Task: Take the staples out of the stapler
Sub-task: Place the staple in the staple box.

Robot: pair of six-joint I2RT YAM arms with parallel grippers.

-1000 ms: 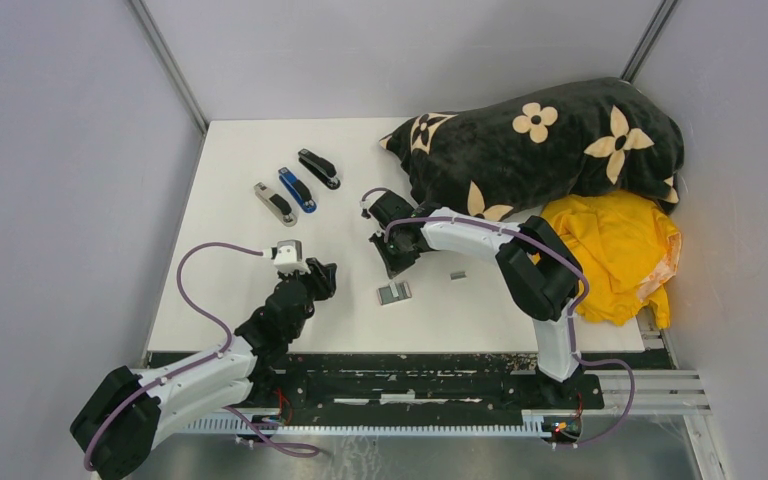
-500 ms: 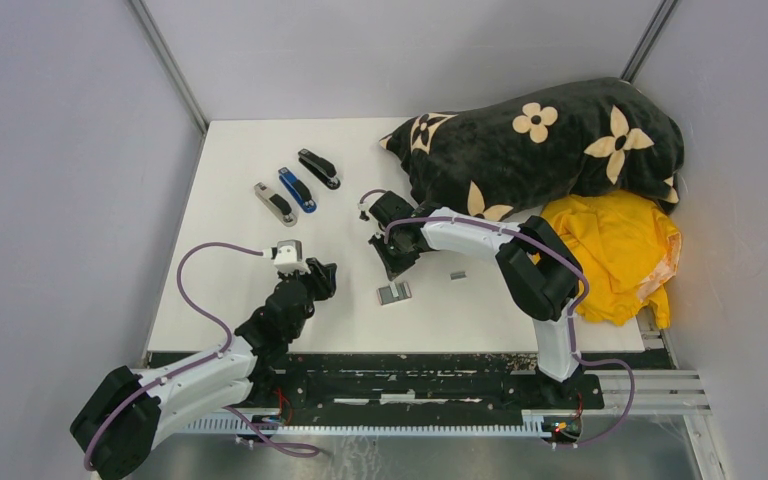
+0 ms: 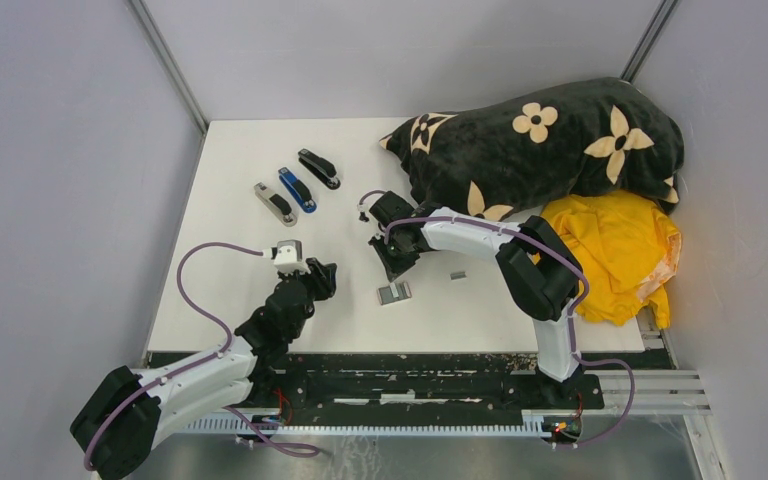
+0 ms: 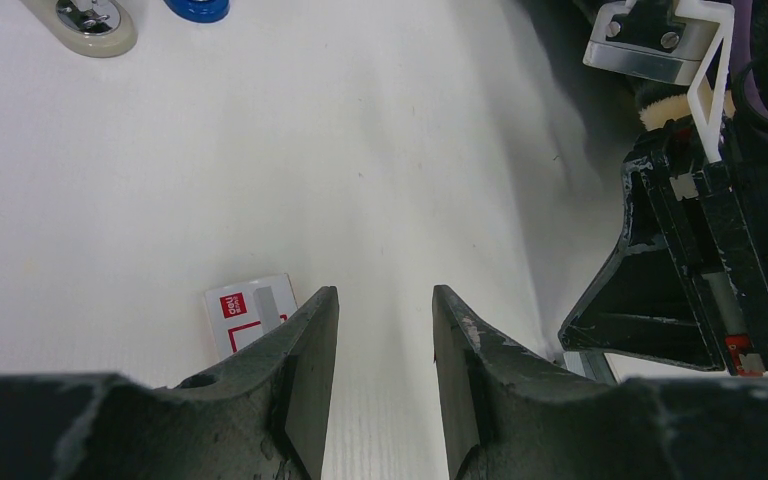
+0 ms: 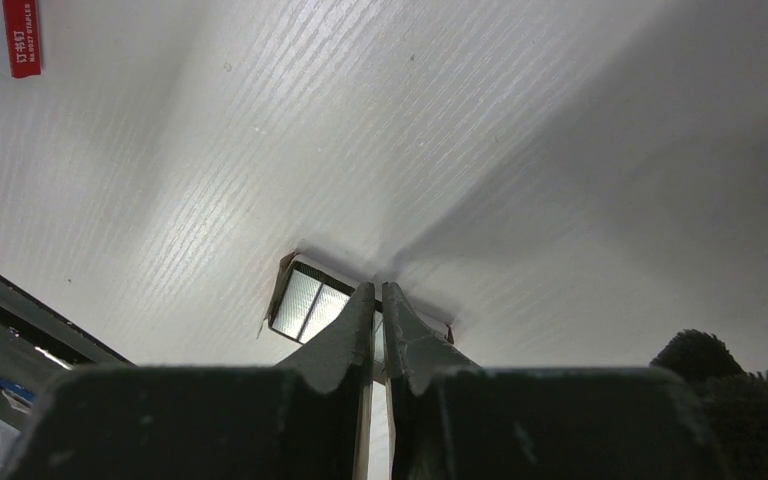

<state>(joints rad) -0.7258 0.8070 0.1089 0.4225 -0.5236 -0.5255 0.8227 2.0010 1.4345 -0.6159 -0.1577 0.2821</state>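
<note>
Holds the right gripper (image 5: 380, 297) squeezed tight with nothing seen between the tips, low on a bent arm, right over the edge of a small open tray (image 5: 278, 290) with shiny grey staples (image 5: 308, 303) lying flat inside, and one more little strip (image 3: 457, 274) on the white table (image 3: 240, 150) near those tips. Holds the left gripper (image 4: 385, 297) partly open and empty, low over the table, with a white-and-red box (image 4: 248, 308) just beside one finger. Farther out past those fingers, lying side by side: a grey stapler (image 3: 275, 203), a blue stapler (image 3: 297, 190) and a black stapler (image 3: 319, 168).
</note>
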